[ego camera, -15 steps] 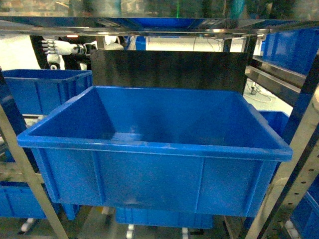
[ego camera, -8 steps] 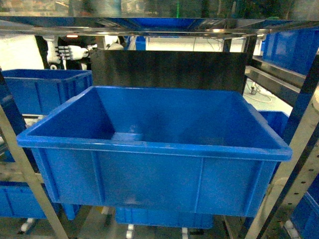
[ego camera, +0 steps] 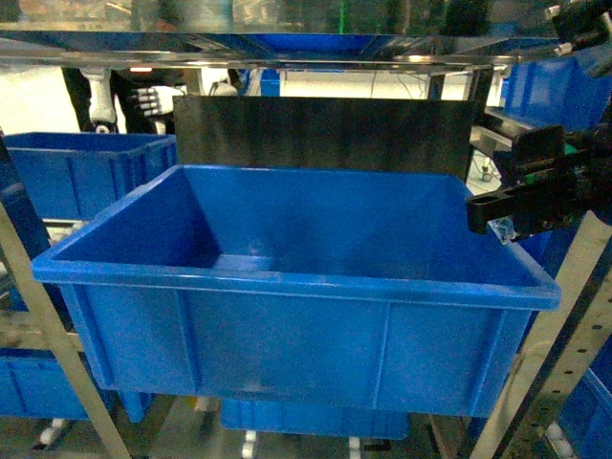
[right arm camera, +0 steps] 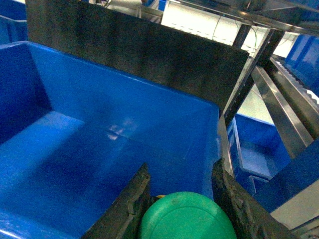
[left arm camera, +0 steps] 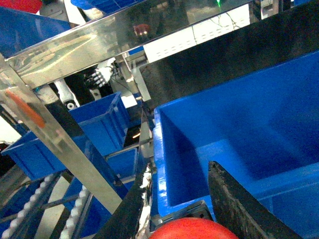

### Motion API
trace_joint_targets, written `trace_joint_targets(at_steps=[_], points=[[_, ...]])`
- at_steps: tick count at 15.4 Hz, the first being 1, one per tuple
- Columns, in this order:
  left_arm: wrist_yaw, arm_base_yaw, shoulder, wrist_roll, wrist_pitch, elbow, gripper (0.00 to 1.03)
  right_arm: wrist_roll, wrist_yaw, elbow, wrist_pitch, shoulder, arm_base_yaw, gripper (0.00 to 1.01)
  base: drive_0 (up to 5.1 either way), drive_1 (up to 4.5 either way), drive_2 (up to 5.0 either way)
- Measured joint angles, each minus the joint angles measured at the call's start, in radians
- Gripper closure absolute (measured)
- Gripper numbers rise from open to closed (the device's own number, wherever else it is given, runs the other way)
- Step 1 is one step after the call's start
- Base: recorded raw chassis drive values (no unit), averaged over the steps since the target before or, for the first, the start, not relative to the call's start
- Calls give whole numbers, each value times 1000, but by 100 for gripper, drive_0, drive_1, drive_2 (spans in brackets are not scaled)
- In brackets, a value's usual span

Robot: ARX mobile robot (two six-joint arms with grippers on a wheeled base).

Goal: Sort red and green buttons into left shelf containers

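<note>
Right hand (right arm camera: 182,199) clamped on the green button (right arm camera: 187,216), its cap seated between the two dark fingers, poised at the right rim of the large blue tub (ego camera: 296,287) on the shelf; in the head view the same hand enters from the right, just above the tub's far right corner. Left hand (left arm camera: 177,199) likewise clamped on the red button (left arm camera: 187,231), held outside the tub's left wall, beside the slanted steel shelf upright (left arm camera: 65,149). Principal risks: a release made this close to the rim could let the green button strike the rolled edge and fall outside between tub and frame; the left arm could knock the upright when it moves inward; both colours could end in one tub if the second tub (ego camera: 81,177), at left rear, is not used. Contents: the large tub's visible floor is bare; the interior of the second tub is hidden.
</note>
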Motion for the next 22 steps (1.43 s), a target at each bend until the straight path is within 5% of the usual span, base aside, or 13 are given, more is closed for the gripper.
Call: trace_joint_targets(at_steps=[4,9,15,22], points=[[0,0,0,0,0,0,74,3,-36,68,-8,98,-2,68,-224,376,-143],[0,0,0,0,0,0,74,-11,-19,127,-21,146,-12,67,0,0,0],[0,0,0,0,0,0,74,-19,-16,129,-20,149,-15,1,0,0,0],[15,-8,13,-4,-16,8,74,-24,-16,129,-20,149,-16,3,0,0,0]])
